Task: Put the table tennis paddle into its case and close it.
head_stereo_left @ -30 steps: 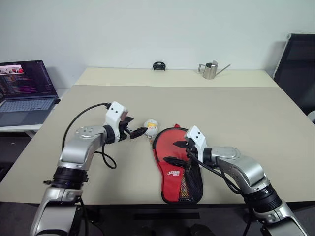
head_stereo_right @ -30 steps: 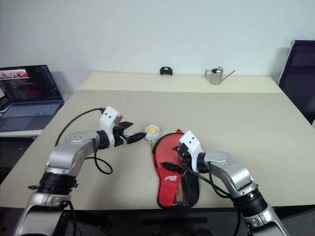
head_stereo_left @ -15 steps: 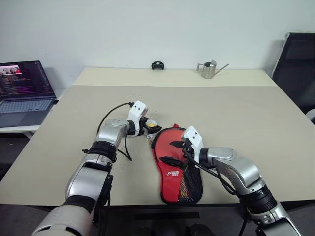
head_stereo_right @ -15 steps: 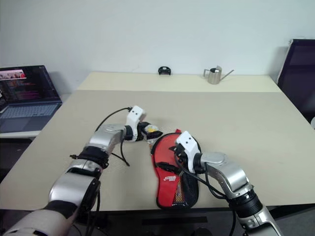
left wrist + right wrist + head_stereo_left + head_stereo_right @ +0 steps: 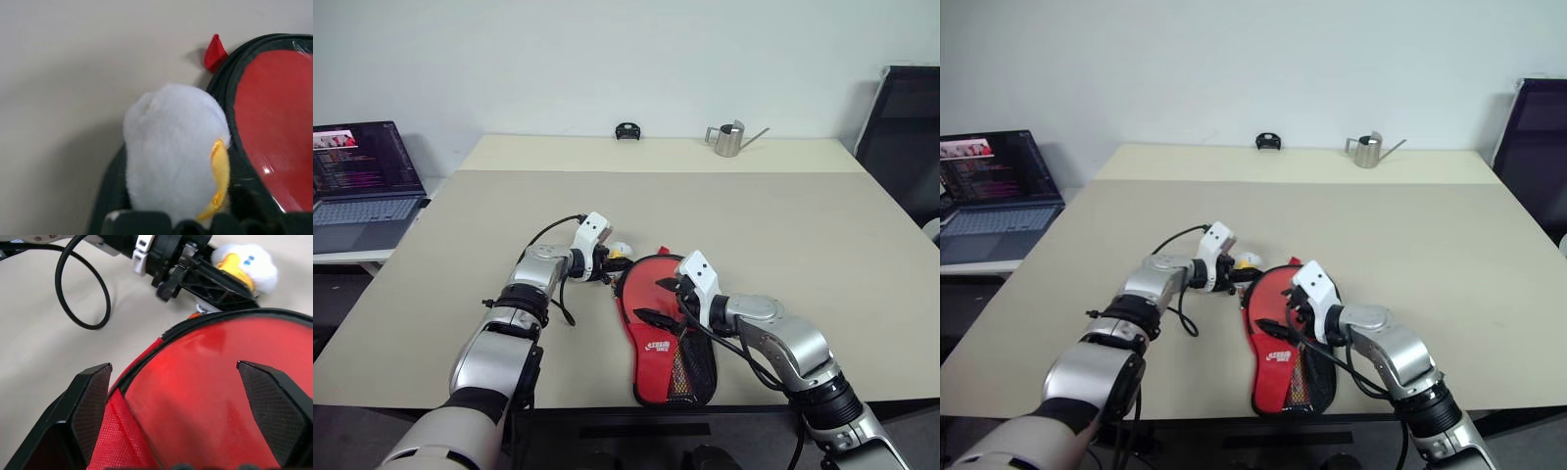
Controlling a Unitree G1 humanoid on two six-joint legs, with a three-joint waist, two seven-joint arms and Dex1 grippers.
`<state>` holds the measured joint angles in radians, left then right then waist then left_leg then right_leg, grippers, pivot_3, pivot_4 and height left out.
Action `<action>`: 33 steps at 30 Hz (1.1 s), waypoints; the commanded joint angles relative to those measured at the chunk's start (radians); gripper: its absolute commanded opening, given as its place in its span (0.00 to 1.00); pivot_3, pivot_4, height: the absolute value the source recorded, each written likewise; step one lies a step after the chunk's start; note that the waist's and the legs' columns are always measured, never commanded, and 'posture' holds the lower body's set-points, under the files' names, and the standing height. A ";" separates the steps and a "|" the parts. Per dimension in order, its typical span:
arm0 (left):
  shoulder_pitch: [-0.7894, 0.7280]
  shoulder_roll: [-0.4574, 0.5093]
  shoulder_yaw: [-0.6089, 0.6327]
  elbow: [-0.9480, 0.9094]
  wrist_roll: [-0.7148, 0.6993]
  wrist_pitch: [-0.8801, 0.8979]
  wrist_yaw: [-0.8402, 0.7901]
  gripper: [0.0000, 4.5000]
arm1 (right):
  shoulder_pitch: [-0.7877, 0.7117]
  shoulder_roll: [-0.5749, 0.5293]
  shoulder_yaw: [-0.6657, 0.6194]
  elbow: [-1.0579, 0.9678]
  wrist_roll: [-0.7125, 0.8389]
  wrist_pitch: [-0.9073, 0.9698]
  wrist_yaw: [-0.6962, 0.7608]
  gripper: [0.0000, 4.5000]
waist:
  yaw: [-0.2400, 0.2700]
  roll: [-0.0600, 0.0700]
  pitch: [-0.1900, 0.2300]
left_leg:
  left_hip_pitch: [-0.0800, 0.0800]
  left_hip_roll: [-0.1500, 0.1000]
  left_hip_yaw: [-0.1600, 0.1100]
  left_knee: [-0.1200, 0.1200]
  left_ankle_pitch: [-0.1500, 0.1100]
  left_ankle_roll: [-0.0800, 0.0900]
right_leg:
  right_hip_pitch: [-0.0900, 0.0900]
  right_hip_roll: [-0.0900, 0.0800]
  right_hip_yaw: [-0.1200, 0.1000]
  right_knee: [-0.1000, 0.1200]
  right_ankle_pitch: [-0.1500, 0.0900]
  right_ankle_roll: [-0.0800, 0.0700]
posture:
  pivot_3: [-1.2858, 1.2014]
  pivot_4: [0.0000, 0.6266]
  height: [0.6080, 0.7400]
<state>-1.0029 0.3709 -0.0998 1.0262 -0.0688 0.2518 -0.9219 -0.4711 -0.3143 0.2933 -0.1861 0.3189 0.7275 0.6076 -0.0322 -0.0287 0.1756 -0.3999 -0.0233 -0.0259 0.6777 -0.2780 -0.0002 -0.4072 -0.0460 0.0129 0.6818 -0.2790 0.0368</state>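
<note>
Two grippers are shown at the case (image 5: 666, 328), where the paddle (image 5: 215, 396) lies under the clear cover. The left gripper (image 5: 612, 262) is closed on a plush toy (image 5: 173, 152); the right gripper (image 5: 174, 374) is spread wide, empty, over the paddle. Pulling the toy, which hangs from the zipper, to close the zip is judged the step in hand.

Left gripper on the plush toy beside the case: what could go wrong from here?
1. The left gripper is closed on the white plush toy, which sits against the case rim; pulling it to close the zip may drag or snag the zipper edge.
2. The right gripper, jaws open over the red paddle face, holds nothing down, so the case could shift.
3. The left arm's cable loops on the table and may catch.
</note>
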 commanded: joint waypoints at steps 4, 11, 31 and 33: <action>0.040 0.048 0.023 -0.068 0.010 0.016 0.006 0.06 | -0.020 0.003 0.001 0.034 -0.048 -0.056 0.006 1.00 | -0.002 0.000 0.000 | 0.001 0.000 0.000 0.000 0.000 0.000 | 0.000 0.000 0.000 0.001 0.000 0.000 | 0.52 0.24 1.00; 0.115 0.084 0.060 -0.263 -0.037 0.119 -0.005 0.06 | -0.016 0.008 0.047 0.103 -0.102 -0.126 0.042 1.00 | -0.003 0.000 0.000 | 0.000 0.000 0.000 0.000 0.000 0.000 | 0.000 0.000 0.001 0.001 0.000 0.000 | 0.52 0.24 1.00; 0.119 0.139 0.019 -0.498 -0.064 0.275 -0.043 0.06 | -0.050 0.072 0.121 0.345 -0.225 -0.131 0.074 1.00 | 0.001 -0.004 -0.005 | 0.004 0.000 -0.001 0.000 0.000 -0.001 | 0.003 0.000 0.001 0.003 0.000 0.000 | 0.52 0.24 1.00; 0.061 0.115 -0.004 -0.396 -0.036 0.219 -0.037 0.06 | -0.050 0.081 0.113 0.356 -0.227 -0.124 0.068 1.00 | 0.002 -0.005 -0.005 | 0.005 0.000 -0.001 0.000 0.000 -0.001 | 0.003 0.000 0.001 0.003 0.000 0.000 | 0.52 0.24 1.00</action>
<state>-0.8901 0.4944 -0.0944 0.5906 -0.1219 0.5237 -0.9537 -0.5492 -0.2319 0.3858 0.0989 0.1079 0.5399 0.6808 -0.0299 -0.0335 0.1703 -0.3948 -0.0233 -0.0269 0.6783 -0.2775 -0.0010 -0.4037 -0.0459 0.0136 0.6850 -0.2787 0.0367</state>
